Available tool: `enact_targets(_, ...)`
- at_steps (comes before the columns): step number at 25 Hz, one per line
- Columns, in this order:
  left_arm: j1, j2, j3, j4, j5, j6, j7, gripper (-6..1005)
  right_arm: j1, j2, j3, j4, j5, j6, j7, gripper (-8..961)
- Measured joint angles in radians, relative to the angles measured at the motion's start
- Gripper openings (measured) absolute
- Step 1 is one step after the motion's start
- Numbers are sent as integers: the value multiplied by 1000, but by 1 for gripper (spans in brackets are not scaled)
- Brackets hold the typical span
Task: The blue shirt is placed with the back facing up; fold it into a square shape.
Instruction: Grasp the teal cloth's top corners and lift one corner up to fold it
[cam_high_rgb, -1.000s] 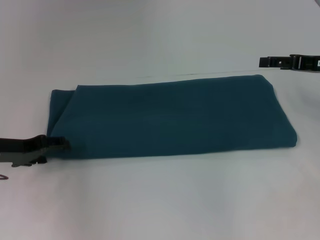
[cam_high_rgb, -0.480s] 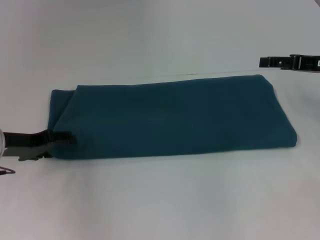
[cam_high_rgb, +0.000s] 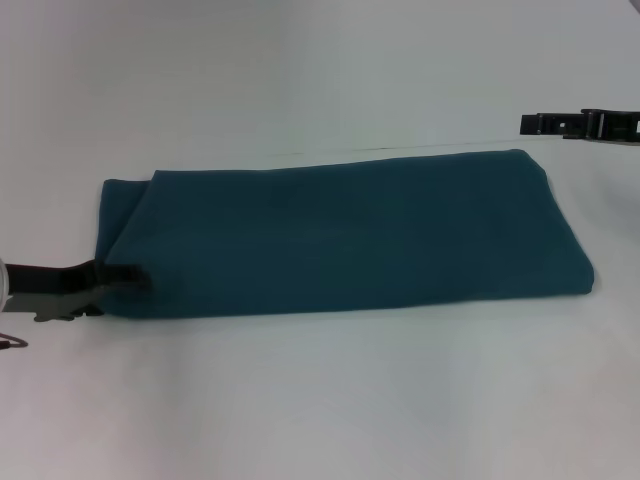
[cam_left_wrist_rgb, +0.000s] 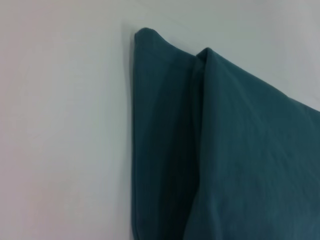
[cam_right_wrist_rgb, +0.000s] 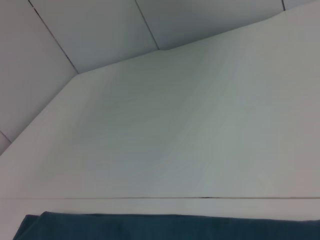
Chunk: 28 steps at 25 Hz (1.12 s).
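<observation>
Left claw reaches the blue shirt at its 8 o'clock corner; finger state cannot be determined. Shirt lies folded lengthwise, centred on white counter; no lettering visible. Right claw hovers at 2 o'clock, open.

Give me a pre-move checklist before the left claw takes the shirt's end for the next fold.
1. The blue shirt lies flat as a long band on the table: ok.
2. Folded to a square: not ok, it is clearly wider than deep.
3. Left claw at the shirt's near left corner, tips over the fabric edge: ok.
4. Left claw actually gripping fabric: cannot tell.
5. Left end layers aligned: not ok; the left wrist view shows an under layer sticking out past the top fold.
6. Right claw off the shirt, beyond its far right corner: ok.
</observation>
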Motion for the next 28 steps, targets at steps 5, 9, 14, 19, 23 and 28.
enact_targets(5, 0, 0, 22, 0, 0, 4, -3, 878, 0, 0, 0, 0, 0, 0, 0, 912)
enact_targets(9, -6, -2, 37, 0, 1, -4, -4, 878, 0, 0, 0, 0, 0, 0, 0, 912)
enact_targets(14, -9, -3, 38, -1, 0, -27, -4, 877, 0, 1, 0, 0, 0, 0, 0, 911)
enact_targets(19, -15, -5, 38, -6, -1, -46, -1, 877, 0, 1, 0, 0, 0, 0, 0, 911)
enact_targets(23, -20, -5, 38, -14, 0, -49, 0, 878, 0, 2, 0, 0, 0, 0, 0, 911)
enact_targets(28, -22, -5, 39, -14, -1, -47, 1, 878, 0, 2, 0, 0, 0, 5, 0, 910)
